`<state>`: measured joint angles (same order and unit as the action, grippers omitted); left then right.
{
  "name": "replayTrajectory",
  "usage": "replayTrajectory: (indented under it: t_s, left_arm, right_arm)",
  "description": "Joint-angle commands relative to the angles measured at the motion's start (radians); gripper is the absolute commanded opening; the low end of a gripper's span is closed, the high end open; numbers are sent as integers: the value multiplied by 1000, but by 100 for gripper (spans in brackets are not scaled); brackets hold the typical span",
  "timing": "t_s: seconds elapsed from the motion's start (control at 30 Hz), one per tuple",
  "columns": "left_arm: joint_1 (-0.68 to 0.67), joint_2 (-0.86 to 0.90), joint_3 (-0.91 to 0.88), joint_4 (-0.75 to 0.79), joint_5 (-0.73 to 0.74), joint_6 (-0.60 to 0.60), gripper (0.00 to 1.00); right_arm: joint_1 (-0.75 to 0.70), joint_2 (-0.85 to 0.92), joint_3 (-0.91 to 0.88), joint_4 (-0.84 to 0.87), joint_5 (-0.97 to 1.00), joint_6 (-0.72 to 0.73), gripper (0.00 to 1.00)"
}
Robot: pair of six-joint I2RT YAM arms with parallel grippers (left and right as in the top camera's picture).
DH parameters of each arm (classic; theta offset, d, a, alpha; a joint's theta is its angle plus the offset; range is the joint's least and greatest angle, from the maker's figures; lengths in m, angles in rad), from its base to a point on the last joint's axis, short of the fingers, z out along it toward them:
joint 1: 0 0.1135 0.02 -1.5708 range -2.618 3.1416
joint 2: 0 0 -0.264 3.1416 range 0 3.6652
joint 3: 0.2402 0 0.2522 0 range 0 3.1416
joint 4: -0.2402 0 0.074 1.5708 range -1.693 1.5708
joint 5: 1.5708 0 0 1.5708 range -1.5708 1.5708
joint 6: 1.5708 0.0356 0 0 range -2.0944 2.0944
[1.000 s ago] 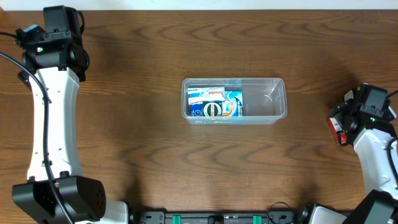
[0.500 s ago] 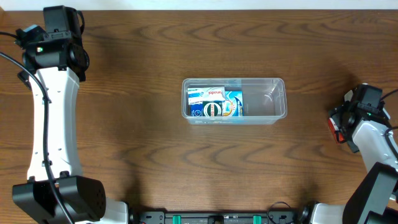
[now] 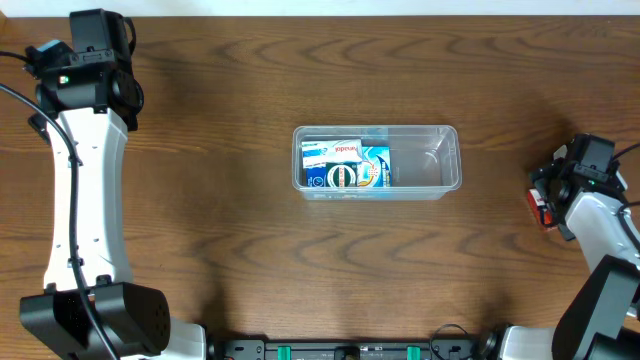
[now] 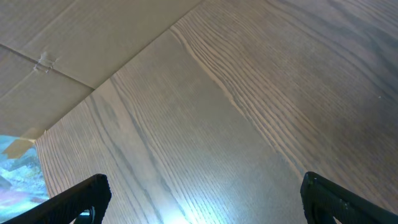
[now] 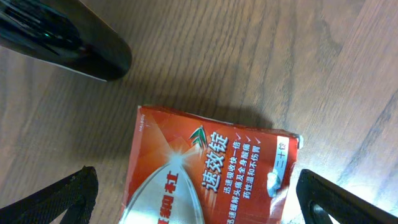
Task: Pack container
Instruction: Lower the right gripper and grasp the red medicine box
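Observation:
The clear plastic container (image 3: 430, 160) sits mid-table with a blue-and-white box and a small red-and-white box (image 3: 345, 165) in its left half. A red box with Chinese print (image 5: 205, 168) lies on the wood at the far right, also seen from overhead (image 3: 541, 209). My right gripper (image 5: 196, 202) is open, its fingers either side of the red box without touching it. My left gripper (image 4: 202, 199) is open and empty at the far back left, over bare wood.
The table's back edge and a pale cardboard-like surface (image 4: 56, 43) lie near my left gripper. A black object shows in the right wrist view. The container's right half holds nothing.
My right gripper has shifted slightly at the red box at the far right. The left arm and the container have not moved.

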<state>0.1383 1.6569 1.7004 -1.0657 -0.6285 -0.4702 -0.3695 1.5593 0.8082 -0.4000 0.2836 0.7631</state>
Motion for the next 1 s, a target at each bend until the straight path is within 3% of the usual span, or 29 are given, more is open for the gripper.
replayTrajectory:
  t_s: [0.0, 0.97]
  left_arm:
    - [3, 1, -1, 0, -11, 5, 98]
    - [3, 1, -1, 0, -11, 5, 98]
  right_arm:
    - [-3, 39, -6, 1, 1, 32, 99]
    - [-3, 64, -41, 19, 0, 51, 99]
